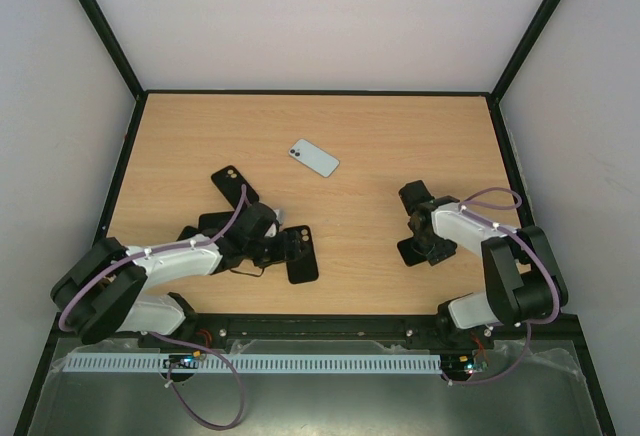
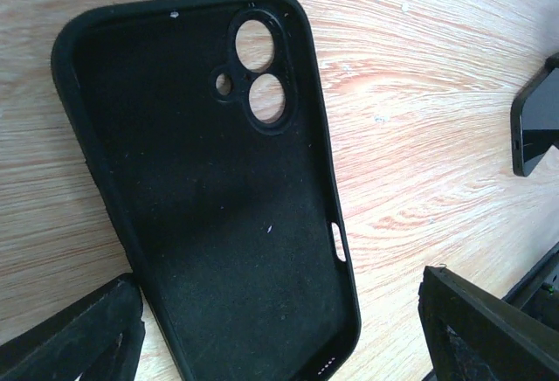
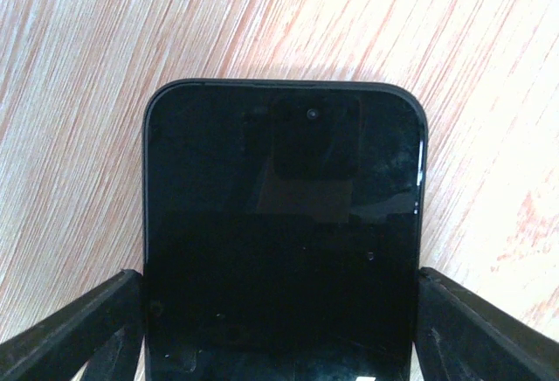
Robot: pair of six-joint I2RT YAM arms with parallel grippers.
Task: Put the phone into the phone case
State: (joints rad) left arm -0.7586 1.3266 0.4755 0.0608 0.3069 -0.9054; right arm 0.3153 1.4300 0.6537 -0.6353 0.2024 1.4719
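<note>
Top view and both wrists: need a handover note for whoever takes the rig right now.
Left gripper: open, straddling the black phone case, which lies hollow side up on the table.
Right gripper: fingers flank the black phone, which lies screen up; can't confirm a grip.
Done: nothing inserted; phone and case lie apart.
Left: grasp phone, carry it to the case, press in.
Note: a light phone lies further back.

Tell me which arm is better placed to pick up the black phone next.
The right. The right gripper has a finger on each side of the black phone, which lies screen up. The left gripper is over the empty case instead.
</note>
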